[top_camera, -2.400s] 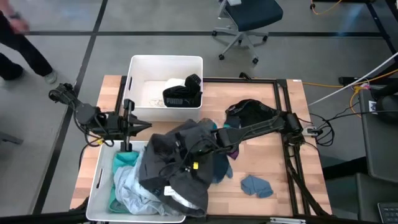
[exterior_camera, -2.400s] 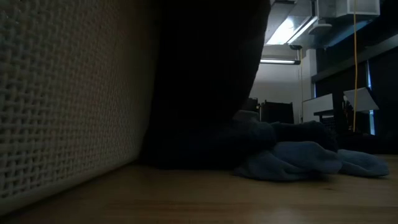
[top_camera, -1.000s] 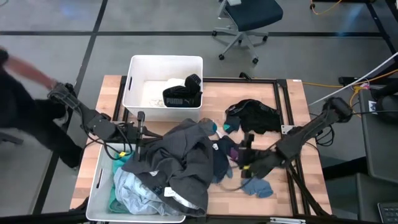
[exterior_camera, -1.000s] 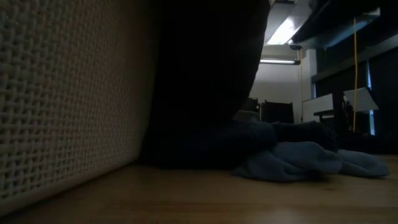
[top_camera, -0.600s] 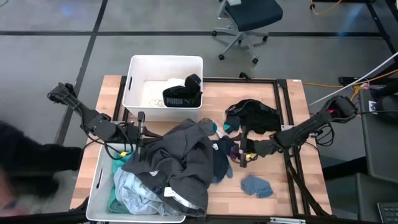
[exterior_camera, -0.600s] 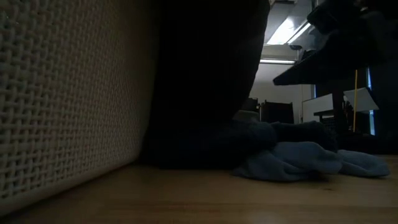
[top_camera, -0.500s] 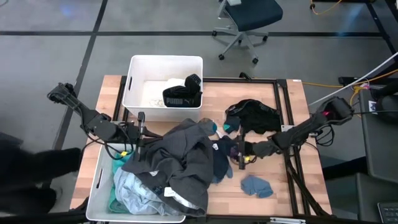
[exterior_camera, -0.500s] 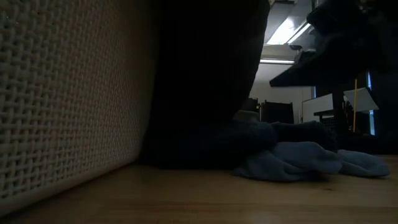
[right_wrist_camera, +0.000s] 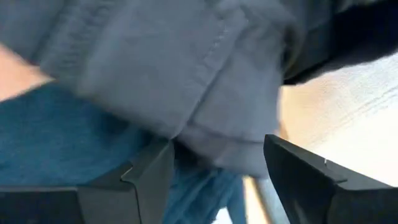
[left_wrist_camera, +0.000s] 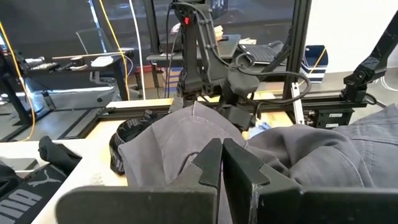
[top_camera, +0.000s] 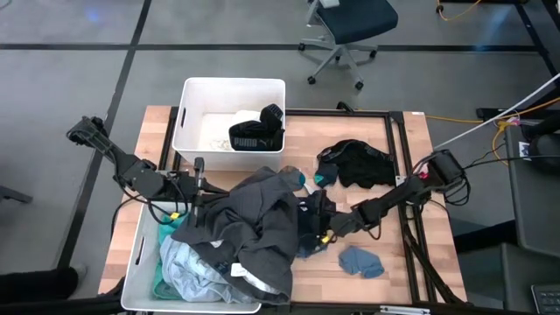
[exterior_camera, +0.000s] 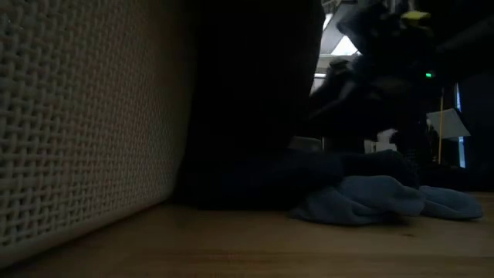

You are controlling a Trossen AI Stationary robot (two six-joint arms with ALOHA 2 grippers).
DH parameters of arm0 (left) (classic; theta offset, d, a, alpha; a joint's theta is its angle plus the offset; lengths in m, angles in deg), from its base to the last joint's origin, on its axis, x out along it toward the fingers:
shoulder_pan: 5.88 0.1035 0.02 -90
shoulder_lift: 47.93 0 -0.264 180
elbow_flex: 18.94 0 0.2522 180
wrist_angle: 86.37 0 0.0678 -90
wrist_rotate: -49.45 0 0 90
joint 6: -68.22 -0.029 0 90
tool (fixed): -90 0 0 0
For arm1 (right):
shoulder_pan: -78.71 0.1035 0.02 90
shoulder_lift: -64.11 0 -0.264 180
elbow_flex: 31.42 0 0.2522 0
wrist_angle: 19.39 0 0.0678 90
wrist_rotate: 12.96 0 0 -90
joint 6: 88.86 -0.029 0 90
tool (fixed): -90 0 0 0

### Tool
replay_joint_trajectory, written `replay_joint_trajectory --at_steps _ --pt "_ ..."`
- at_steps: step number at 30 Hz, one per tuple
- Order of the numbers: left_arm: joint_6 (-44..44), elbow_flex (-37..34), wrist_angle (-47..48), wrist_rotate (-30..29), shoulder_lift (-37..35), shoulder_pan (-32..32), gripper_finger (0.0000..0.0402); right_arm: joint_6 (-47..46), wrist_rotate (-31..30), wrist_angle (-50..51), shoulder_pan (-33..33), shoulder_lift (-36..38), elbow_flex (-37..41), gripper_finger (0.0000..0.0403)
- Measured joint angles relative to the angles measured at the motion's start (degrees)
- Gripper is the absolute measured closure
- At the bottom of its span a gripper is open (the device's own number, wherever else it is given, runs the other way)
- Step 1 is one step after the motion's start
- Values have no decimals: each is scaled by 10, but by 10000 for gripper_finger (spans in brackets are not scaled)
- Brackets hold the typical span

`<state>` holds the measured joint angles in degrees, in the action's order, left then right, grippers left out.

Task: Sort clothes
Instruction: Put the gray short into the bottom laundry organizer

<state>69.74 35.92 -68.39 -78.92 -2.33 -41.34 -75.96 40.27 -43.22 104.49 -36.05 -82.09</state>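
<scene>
Two arms work over the wooden bench (top_camera: pixel 385 131), seen from above. The right pincer (top_camera: pixel 317 229) sits at the centre of the frame, pressed in at the right edge of the big grey garment (top_camera: pixel 254 229), over the dark blue clothes (top_camera: pixel 308 229) lying against it. Its own camera shows its fingers (right_wrist_camera: pixel 146 171) spread wide apart, with grey fabric and blue-teal fabric filling the gap between them; whether they have hold of any of it cannot be told.

The left pincer (top_camera: pixel 194 191) lies at the left of the frame, at the left edge of the same grey garment, between the two white bins. In its own view the fingers (left_wrist_camera: pixel 211 163) stand almost together with only a thin slit between them, gripping the grey garment, and grey cloth spreads just beyond the tips.

The grey garment drapes over the lower bin (top_camera: pixel 140 254) at lower left, which also holds light blue clothes (top_camera: pixel 188 267) and a teal piece (top_camera: pixel 173 226). The upper bin (top_camera: pixel 194 96) at upper centre-left holds the black PUMA garment (top_camera: pixel 256 133) and a white item (top_camera: pixel 219 129). A black pile (top_camera: pixel 359 164) with a teal scrap lies right of centre on the bench. A small grey-blue piece (top_camera: pixel 360 261) rests alone on the bench at lower right of centre, apart from the rest.
</scene>
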Motion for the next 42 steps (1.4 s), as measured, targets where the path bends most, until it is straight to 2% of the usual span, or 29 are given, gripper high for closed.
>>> replay_joint_trajectory --at_steps 2,7,12,16,21,22,24,28,32,37,42 --pt "0 0 -1 0 0 0 396 23 -10 -2 -7 -13 -21 153" --pt "0 0 -1 0 0 0 396 25 31 0 -31 -42 -59 153" --pt "0 0 -1 0 0 0 396 28 -12 -25 -53 -59 -84 169" --pt "0 0 -1 0 0 0 396 51 -18 -85 -65 -59 -94 233" --pt "0 0 -1 0 0 0 396 149 -66 -122 -72 -55 -113 366" --pt "2 0 -2 0 0 0 396 174 -68 -125 -72 -55 -123 381" --pt "8 0 -9 0 0 0 396 230 -70 -125 -72 -56 -154 382" --pt "15 0 -53 0 -2 0 396 302 -66 -91 -70 -55 -237 360" --pt "-1 0 -133 0 -9 0 396 345 -39 5 -71 -55 -326 380" --pt "-58 4 -195 0 -26 0 396 348 27 124 -71 -55 -425 387" --pt "-107 44 -200 0 -37 0 396 342 124 133 -72 -54 -490 376"
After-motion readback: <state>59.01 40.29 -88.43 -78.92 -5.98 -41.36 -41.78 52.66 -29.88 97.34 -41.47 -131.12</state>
